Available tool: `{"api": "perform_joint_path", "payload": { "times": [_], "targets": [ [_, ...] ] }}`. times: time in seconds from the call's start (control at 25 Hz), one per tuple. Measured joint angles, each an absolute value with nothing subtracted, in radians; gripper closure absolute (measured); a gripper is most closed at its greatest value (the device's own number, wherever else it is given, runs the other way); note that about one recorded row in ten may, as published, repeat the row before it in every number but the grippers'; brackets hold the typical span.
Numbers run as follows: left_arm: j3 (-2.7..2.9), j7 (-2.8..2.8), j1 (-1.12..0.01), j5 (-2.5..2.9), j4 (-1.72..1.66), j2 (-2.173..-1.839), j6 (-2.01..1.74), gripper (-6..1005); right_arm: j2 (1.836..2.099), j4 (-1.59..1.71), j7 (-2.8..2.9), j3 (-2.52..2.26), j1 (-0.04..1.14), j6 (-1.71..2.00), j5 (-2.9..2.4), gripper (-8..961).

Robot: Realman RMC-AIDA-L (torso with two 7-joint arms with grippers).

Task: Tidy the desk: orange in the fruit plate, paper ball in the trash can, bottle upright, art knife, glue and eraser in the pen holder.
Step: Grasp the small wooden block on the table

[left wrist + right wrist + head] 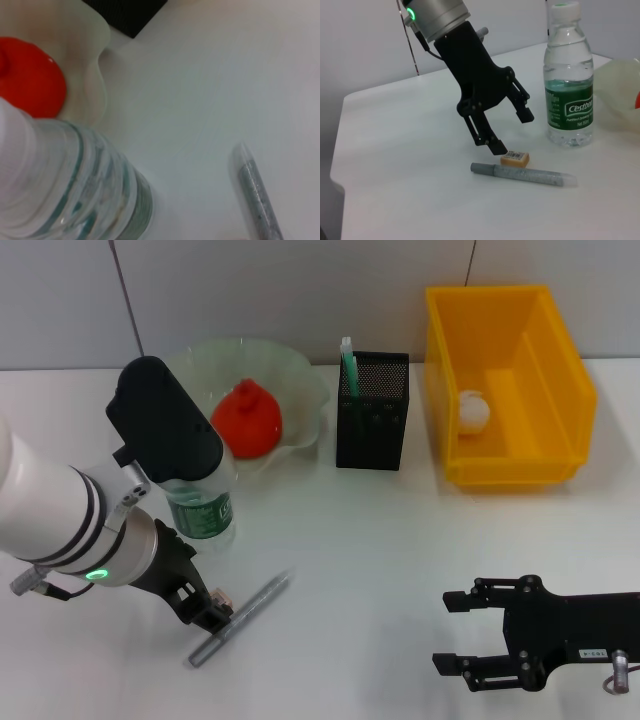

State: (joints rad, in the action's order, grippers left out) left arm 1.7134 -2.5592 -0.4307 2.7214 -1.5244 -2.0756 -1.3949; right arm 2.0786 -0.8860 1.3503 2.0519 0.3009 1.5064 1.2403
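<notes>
My left gripper (pixel 203 606) (pixel 511 131) hangs open just above the small tan eraser (pixel 515 158) (pixel 220 598), holding nothing. The grey art knife (pixel 240 618) (pixel 522 173) (pixel 257 195) lies flat on the table beside the eraser. The water bottle (pixel 204 506) (pixel 568 85) (pixel 65 185) stands upright behind the gripper. The orange (pixel 247 420) (pixel 30 77) rests in the pale green fruit plate (pixel 300 375). A green and white glue stick (pixel 348 365) pokes out of the black mesh pen holder (pixel 372 415). The paper ball (pixel 473 408) lies in the yellow trash can (pixel 560 390). My right gripper (pixel 450 632) idles open at the front right.
The white wall runs behind the plate, pen holder and bin. Bare table lies between the two grippers and in front of the pen holder. The table's left edge (pixel 337 150) shows in the right wrist view.
</notes>
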Motion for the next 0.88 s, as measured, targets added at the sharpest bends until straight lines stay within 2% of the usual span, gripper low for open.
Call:
{"api": "perform_joint_path", "payload": {
  "times": [0.52,0.72,0.84,0.88],
  "targets": [
    [1.758,-2.584,-0.436,2.736,-1.522,-2.078,-1.395,140,2.079,-0.881,1.347,2.053,0.301,1.504,1.241,208],
    [1.768,-2.588,-0.453,2.737,-1.493,-2.079,-1.391,284,2.079,-0.862,1.338,2.052,0.303,1.496,1.241,210],
    [1.767,-2.594,-0.462,2.738,-1.476,-2.079,-1.383,478,2.079,-0.861,1.334,2.052,0.302,1.496,1.242,211],
    [1.765,-2.595,-0.463,2.738,-1.473,-2.079,-1.380,482,2.079,-0.860,1.334,2.052,0.302,1.496,1.242,211]
  ]
}}
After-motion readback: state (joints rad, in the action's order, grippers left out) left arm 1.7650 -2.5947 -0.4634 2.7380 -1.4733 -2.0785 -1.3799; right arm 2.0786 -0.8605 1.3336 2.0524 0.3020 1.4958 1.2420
